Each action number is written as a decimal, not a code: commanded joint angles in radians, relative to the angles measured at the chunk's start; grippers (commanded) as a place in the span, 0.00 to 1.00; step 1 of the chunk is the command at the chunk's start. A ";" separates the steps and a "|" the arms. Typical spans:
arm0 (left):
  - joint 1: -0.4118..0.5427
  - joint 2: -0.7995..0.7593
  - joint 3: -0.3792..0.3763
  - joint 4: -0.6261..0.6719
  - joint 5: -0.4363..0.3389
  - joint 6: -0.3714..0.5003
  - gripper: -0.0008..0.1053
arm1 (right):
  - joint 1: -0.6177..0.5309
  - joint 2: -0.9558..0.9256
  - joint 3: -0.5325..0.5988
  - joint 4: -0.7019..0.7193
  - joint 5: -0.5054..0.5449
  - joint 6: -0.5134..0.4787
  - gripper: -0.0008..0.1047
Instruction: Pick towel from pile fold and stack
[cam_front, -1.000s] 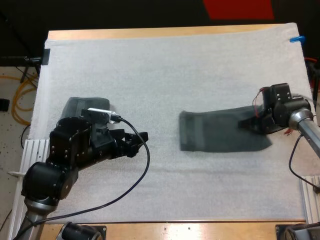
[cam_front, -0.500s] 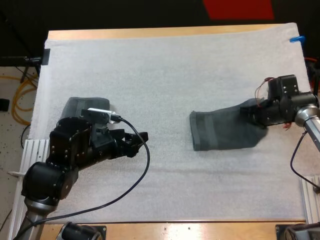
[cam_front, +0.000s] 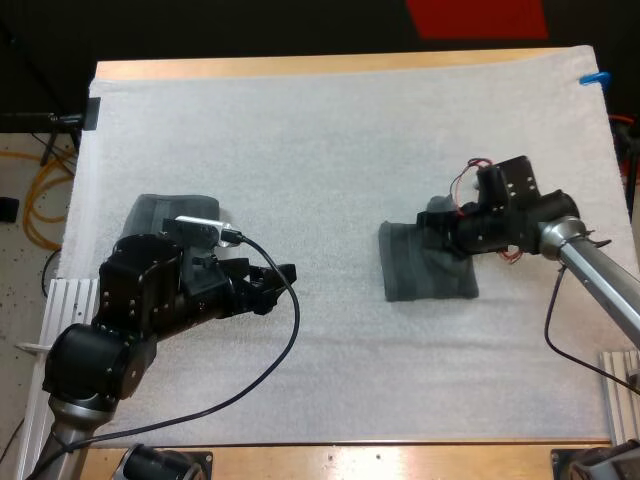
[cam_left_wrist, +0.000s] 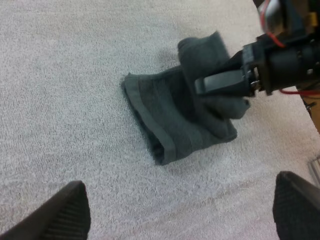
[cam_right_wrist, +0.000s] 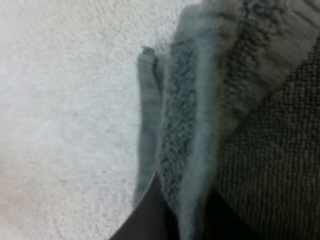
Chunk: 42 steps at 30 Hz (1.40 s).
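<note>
Between the right fingers (cam_right_wrist: 147, 220), close up, towel (cam_right_wrist: 192, 95) edge sits pinched.

Grips towel (cam_front: 425, 275) right of centre with right gripper (cam_front: 438, 236), one end raised and doubled over the flat part on mat (cam_front: 300, 130). Holds left gripper (cam_front: 283, 274) over bare mat at lower left, near second towel (cam_front: 160, 214) at middle left.

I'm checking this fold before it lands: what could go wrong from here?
The right gripper pinches the towel by its bunched edge, held over the flat half. Released here, it may drop crumpled, not flush with the hem. The flat half lies unpinned, with the left gripper open and well away, so a pull could drag the whole towel across the mat.
</note>
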 joint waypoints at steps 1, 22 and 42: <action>0.002 0.000 -0.004 -0.011 0.004 -0.009 0.69 | 0.005 0.006 -0.007 -0.006 -0.010 0.013 0.01; 0.002 0.011 0.009 -0.011 0.010 -0.009 0.69 | 0.024 -0.018 -0.024 -0.063 -0.258 0.013 0.74; 0.002 0.016 0.010 -0.011 0.041 -0.009 0.69 | 0.235 -0.064 0.111 -0.148 -0.165 0.014 0.74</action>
